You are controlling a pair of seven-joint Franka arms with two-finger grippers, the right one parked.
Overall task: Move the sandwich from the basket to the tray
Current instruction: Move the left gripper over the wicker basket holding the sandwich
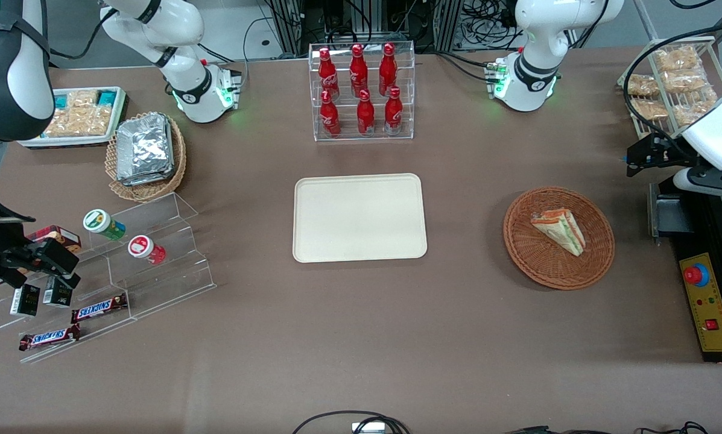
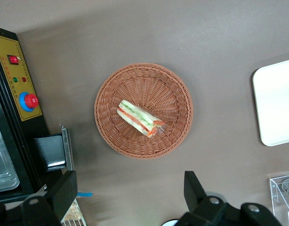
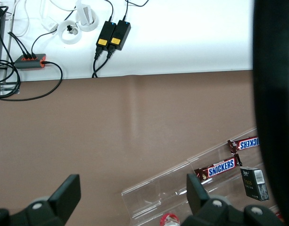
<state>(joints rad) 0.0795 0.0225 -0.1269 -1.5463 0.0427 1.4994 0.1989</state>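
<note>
The 2 fingers (image 2: 64,193) of the gripper (image 2: 130,195) are seen spread wide apart, with nothing held between them. In the wrist view only bare tabletop lies in the gap, and the basket (image 2: 175,89) is framed just past the fingertips, so the gripper is judged to be hanging well above the table near the basket, not yet over its middle. In the front view the gripper (image 1: 644,158) is found at the working arm's end of the table, above the black control box (image 1: 707,301) and a little farther from the camera than the basket.

The sandwich (image 1: 559,229) is seen lying on its side in the basket (image 1: 532,265), roughly at the middle, with its layered cut face turned up toward the wrist camera. No contact with it is made.

The tray (image 1: 360,217) is set at the middle of the table, well apart from the basket toward the parked arm's end, and nothing is carried on it.

The task is therefore judged to be at its start: nothing has been grasped. Left to be done are the descent over the sandwich, the closing of the fingers on it, the lift out of the basket, the carry across to the tray and the release there.
</note>
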